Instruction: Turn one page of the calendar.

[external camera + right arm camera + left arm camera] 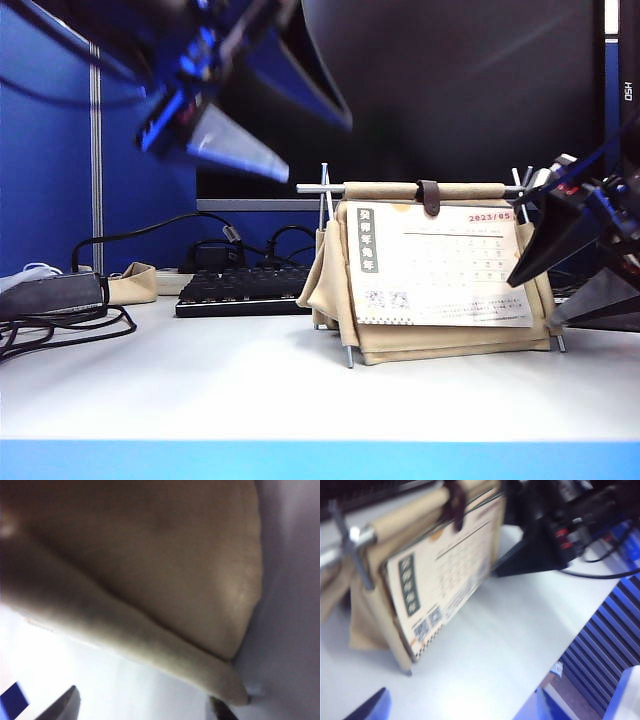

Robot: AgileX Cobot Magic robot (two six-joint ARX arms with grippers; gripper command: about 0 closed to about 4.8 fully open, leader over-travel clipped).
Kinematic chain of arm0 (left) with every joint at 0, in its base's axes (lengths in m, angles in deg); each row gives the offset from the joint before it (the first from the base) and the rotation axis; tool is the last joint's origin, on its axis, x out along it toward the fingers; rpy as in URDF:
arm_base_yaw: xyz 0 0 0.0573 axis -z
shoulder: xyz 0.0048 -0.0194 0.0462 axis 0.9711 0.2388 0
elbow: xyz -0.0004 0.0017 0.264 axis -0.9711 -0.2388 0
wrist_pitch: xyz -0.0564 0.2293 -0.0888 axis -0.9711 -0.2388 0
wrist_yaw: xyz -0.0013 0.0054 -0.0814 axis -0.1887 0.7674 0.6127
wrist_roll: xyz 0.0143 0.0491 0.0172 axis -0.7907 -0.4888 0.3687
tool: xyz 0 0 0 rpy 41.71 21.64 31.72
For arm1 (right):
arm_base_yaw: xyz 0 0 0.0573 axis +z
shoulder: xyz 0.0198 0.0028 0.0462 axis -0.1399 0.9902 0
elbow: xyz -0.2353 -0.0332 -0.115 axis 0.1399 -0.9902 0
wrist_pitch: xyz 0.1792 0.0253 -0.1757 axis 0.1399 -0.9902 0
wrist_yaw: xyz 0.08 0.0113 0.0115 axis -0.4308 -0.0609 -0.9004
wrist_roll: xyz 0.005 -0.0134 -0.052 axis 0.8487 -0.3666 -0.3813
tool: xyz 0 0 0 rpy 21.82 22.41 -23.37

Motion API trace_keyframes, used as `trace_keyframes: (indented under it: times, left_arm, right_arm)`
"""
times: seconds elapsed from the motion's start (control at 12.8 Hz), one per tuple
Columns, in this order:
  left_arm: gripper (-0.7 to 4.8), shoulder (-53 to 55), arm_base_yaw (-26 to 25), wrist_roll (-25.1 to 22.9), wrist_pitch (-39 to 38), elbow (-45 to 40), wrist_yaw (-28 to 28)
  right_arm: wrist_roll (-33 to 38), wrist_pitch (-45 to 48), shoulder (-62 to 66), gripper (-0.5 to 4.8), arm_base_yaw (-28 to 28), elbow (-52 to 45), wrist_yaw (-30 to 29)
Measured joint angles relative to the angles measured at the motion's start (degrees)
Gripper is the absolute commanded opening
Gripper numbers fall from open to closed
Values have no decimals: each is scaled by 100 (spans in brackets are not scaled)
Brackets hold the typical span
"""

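The calendar (440, 330) stands on the white table right of centre, a beige fabric tent on thin metal rods with a brown strap (430, 197) over its top bar. Its front page (445, 265) is a white sheet with a red "2023/05" at its top corner. My left gripper (320, 150) hangs open and blurred high above the table, left of the calendar; the left wrist view shows the calendar (375, 620) and page (450, 575) beyond its open gripper (462, 700). My right gripper (530, 303) is open, low at the calendar's right end. Beige fabric (150, 565) fills the right wrist view above that gripper (145, 705).
A black keyboard (240, 290) lies behind and left of the calendar. A power brick and cables (50, 300) sit at the far left. A dark monitor (450, 90) stands behind. The table's front edge (320, 440) runs across the foreground.
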Motion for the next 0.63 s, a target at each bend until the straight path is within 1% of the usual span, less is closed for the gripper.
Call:
trace_keyframes:
  times: [0.31,0.63]
  left_arm:
    - [382,-120,0,-59,-17,0,11]
    - [382,-120,0,-59,-109,0,20]
  right_arm:
    - [28,332,164,315,11,0,2]
    - [35,542,514,301,140,0,-391]
